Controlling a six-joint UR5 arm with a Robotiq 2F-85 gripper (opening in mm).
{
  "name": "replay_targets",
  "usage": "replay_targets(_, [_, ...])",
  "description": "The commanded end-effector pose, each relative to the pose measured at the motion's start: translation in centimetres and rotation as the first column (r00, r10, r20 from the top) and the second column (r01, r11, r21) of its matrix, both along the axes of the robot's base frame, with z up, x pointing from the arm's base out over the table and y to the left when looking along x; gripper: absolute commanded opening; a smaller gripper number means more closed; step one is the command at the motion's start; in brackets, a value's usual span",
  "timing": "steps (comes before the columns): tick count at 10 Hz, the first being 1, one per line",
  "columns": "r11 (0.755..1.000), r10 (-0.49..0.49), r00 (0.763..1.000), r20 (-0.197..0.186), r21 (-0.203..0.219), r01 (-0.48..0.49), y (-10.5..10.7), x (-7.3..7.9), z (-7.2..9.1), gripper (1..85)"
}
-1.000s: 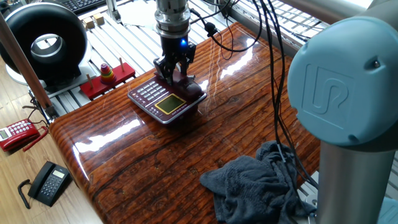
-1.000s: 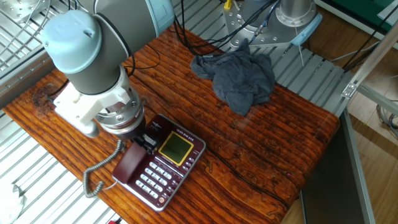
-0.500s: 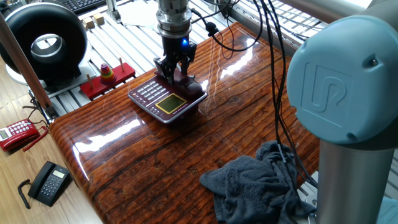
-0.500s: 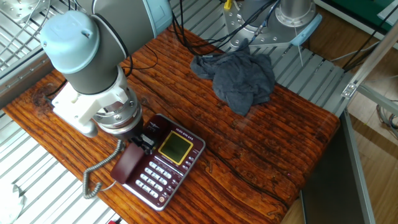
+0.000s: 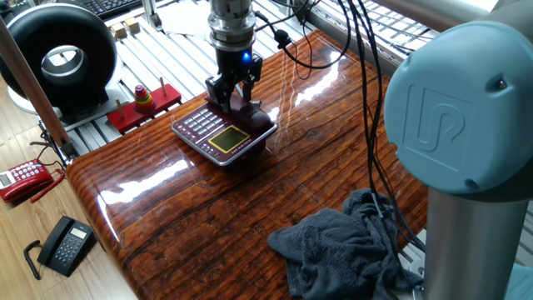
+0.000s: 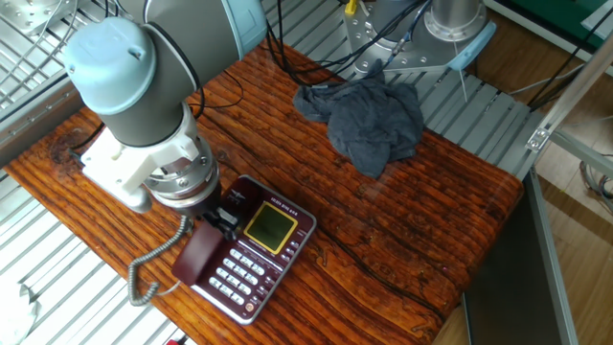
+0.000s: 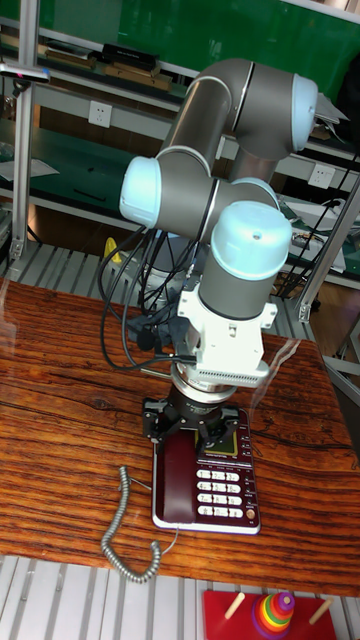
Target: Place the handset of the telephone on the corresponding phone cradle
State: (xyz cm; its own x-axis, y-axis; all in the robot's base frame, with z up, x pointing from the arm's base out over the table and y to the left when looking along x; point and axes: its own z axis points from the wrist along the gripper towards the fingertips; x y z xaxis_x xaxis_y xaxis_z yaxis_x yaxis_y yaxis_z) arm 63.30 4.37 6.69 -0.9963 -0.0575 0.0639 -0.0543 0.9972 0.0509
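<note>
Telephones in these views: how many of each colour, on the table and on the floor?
Maroon, on the table: 1, the telephone
Red, on the floor: 1, the red phone
Black, on the floor: 1, the black phone
Total: 3

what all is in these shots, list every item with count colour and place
telephone: one, maroon, near table edge
handset: one, maroon, on the phone cradle side, gripper at it
coiled cord: one, grey, trailing off the phone
cloth: one, dark grey, crumpled, far end of table
small red phone: one, on floor
black phone: one, on floor
ring stacker toy: one, red base, beside table
gripper: one, black, open at handset
arm: one, grey and light blue
</note>
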Motion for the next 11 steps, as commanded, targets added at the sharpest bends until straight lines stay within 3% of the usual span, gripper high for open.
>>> replay_targets(1, [1.0,0.001,1.0,0.005,0.024,-0.001,0.5,0.2,0.2,62.7])
replay_targets(6, [1.0,0.007,1.0,-0.001,0.026,-0.007,0.1,0.4,0.6,63.7])
replay_targets(8, [0.999,0.01,1.0,0.005,0.031,-0.01,-0.9,1.2,2.0,63.0])
replay_targets(9, [0.999,0.002,1.0,0.0,0.05,-0.002,-1.2,1.4,3.0,56.7])
replay_targets(10, [0.998,-0.032,0.999,-0.006,0.06,0.033,-1.6,1.7,3.7,35.3])
replay_targets(11, [0.998,-0.053,0.998,-0.015,0.038,0.054,-2.8,1.9,4.2,18.3])
